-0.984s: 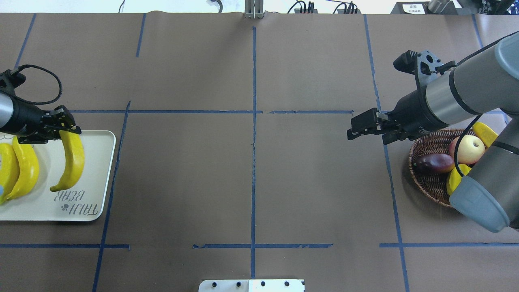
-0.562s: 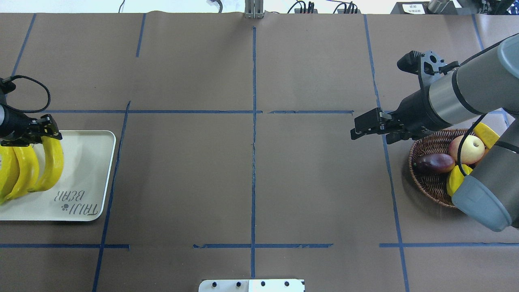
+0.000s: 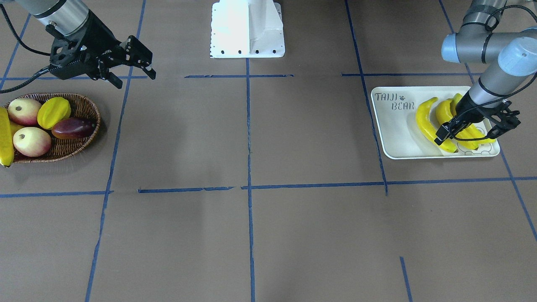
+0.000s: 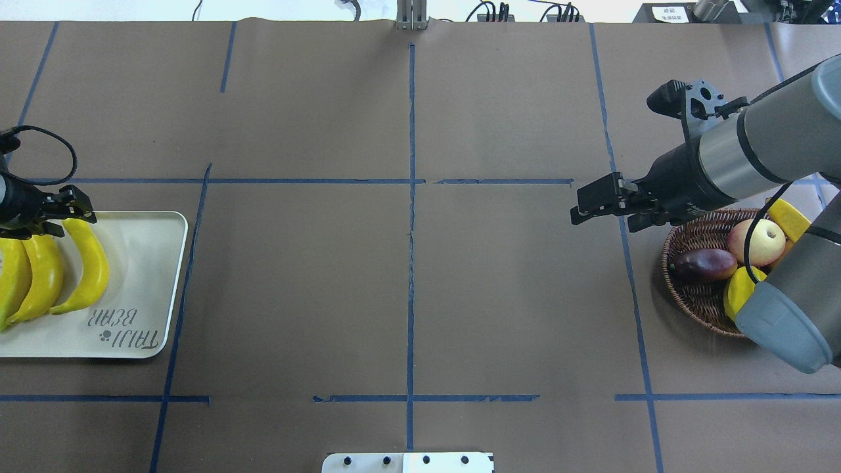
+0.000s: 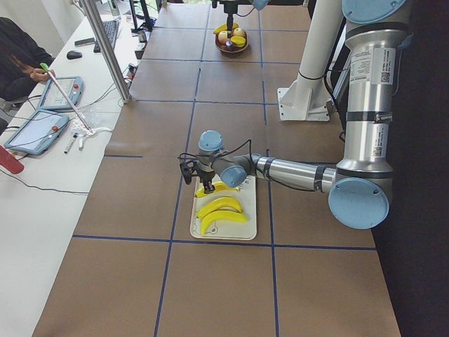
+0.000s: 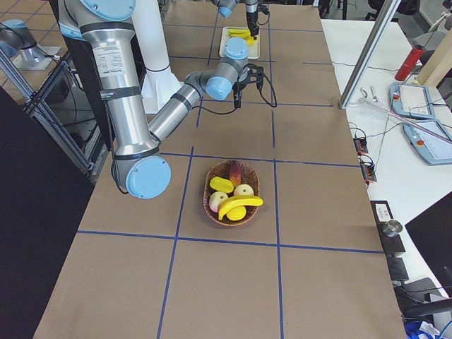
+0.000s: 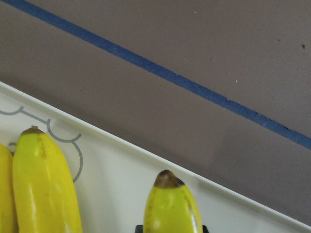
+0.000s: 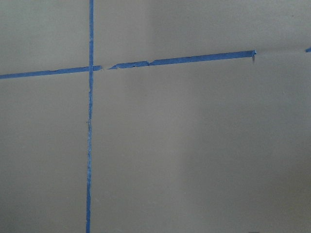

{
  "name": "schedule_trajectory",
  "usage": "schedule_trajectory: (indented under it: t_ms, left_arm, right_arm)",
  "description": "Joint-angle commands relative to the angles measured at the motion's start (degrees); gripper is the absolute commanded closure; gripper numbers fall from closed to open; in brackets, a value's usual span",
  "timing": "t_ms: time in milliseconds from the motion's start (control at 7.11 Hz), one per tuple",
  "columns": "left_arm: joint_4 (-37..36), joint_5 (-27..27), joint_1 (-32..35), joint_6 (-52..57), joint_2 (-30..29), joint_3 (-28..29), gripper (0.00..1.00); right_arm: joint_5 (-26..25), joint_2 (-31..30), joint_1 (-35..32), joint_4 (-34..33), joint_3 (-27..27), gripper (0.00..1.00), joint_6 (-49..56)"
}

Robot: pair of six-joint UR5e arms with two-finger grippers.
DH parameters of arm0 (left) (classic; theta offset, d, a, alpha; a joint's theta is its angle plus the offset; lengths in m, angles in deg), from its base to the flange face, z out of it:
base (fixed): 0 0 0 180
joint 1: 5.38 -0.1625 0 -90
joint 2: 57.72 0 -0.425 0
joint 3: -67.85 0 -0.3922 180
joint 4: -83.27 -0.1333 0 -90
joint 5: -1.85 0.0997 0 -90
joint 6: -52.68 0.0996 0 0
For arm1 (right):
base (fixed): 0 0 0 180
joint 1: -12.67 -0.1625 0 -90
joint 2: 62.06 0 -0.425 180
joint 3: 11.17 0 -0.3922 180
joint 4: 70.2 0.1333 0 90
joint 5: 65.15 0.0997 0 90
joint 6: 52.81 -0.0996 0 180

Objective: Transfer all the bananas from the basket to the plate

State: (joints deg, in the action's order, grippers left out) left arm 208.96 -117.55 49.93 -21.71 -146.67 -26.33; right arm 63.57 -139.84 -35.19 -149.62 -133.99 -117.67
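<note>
Left gripper jaws spread at third banana's end on the plate. Right gripper jaws spread beside the basket, holding nothing.

3 bananas side by side on plate, 1 banana in basket

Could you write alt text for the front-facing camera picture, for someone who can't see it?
Three bananas lie on a cream tray at right, the left gripper at their near ends. At left, a wicker basket holds other fruit and one banana, the right gripper hovering beyond it, jaws apart.
</note>
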Motion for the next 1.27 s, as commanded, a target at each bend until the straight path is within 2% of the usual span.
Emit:
schedule_trajectory:
  t_ms: [0,141,281,703,984,1125]
  left_arm:
    - [0.1,0.2,0.0,-0.1,0.0,-1.0,0.00]
    - [0.0,-0.1,0.0,-0.1,-0.5,-1.6,0.00]
    - [-0.4,-0.3,0.0,-0.6,-0.6,-3.6,0.00]
    - [-12.1,-1.3,-0.3,-1.0,-3.7,-12.1,0.00]
    - [-13.0,-1.4,-1.3,-7.7,-8.2,-13.0,0.00]
    - [-12.9,-1.4,-2.0,-8.4,-8.5,-13.0,0.00]
  right_arm:
    - [0.3,-0.6,-1.1,0.0,-0.1,0.00,0.0]
    - [0.3,-2.5,-2.8,0.2,0.1,0.00,1.3]
    - [0.4,-6.0,-4.8,0.1,0.1,0.00,8.6]
    - [0.2,-14.9,-13.6,0.4,2.9,0.00,27.2]
    - [-0.7,-21.6,-16.9,0.6,4.6,0.00,40.7]
    - [-2.1,-22.3,-17.1,0.7,7.0,0.00,44.3]
